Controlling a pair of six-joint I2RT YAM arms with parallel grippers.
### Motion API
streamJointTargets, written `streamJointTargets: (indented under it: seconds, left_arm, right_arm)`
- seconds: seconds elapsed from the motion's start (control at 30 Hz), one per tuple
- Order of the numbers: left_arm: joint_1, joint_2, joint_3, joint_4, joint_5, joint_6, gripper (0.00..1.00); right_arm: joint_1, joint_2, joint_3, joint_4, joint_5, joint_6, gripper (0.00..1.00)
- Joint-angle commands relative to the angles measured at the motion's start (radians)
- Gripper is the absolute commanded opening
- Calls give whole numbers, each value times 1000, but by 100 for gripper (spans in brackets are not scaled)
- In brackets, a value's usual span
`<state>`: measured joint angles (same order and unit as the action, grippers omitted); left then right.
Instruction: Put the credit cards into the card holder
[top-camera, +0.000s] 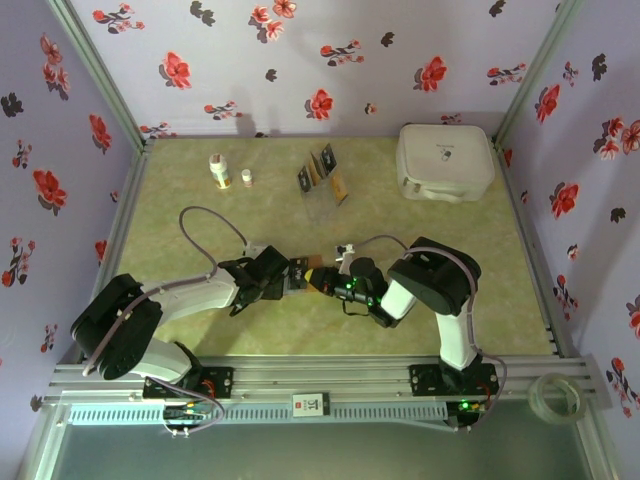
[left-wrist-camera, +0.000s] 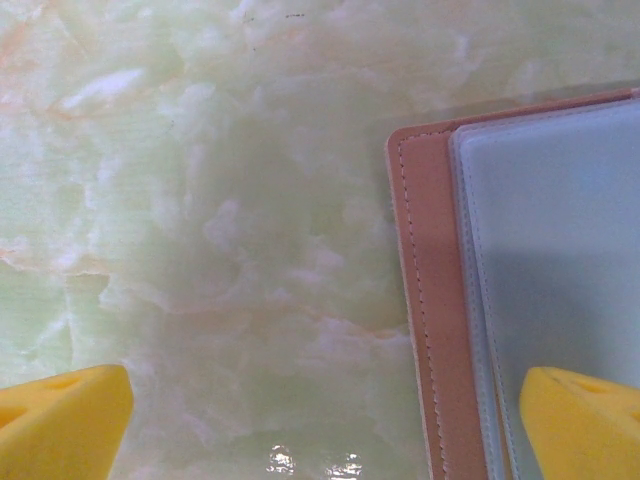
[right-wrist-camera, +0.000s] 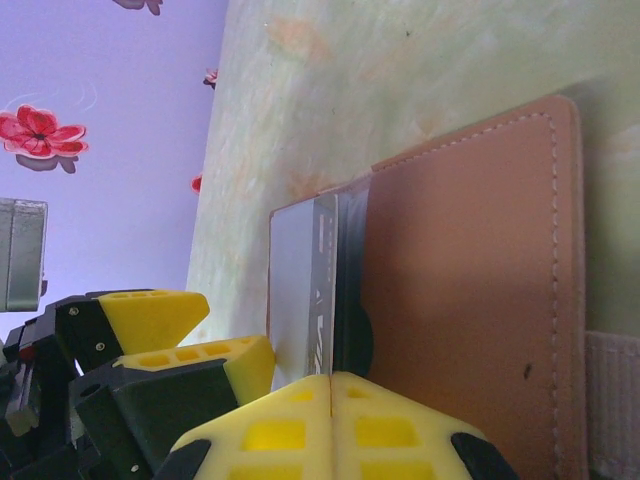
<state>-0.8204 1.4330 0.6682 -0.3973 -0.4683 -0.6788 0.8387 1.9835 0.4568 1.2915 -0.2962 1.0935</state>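
On green marbled bench (top-camera: 510, 290), purple floral walls round three sides; white case (top-camera: 445, 162), card rack (top-camera: 322, 178) and two small bottles (top-camera: 219, 170) at far end. Near middle, brown card holder (right-wrist-camera: 470, 280) lying flat btw both arms. Left fingers (left-wrist-camera: 62, 420) spread wide, gripping nothing, one pad over holder's grey-blue lining. Right fingers (right-wrist-camera: 270, 430) pressed together, tips at near edge of dark credit card (right-wrist-camera: 320, 270) sitting partly inside holder pocket.
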Motion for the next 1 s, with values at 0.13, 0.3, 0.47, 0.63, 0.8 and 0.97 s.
streamJointTargets:
  seconds: [0.13,0.3,0.47,0.63,0.8,0.97]
  left_arm:
    - [-6,-2,-22,-43,-29,-11,100]
    - [-6,-2,-21,-43,-29,-10,100]
    - [-6,0,-23,-42,-30,-10,100]
    - [-6,1,-24,-39,-29,-8,100]
    - [-6,2,-22,-38,-29,-7,100]
    - [-6,-1,-17,-38,-29,-10,100]
  right_arm:
    - [6,22,6,-32,-42,20,0]
    - [4,16,13,-67,-56,25,0]
    - [0,17,20,-92,-71,41,0]
    - [-2,24,41,-135,-91,47,0]
    - [-5,34,69,-178,-116,44,0]
    - [-11,32,77,-206,-127,40,8]
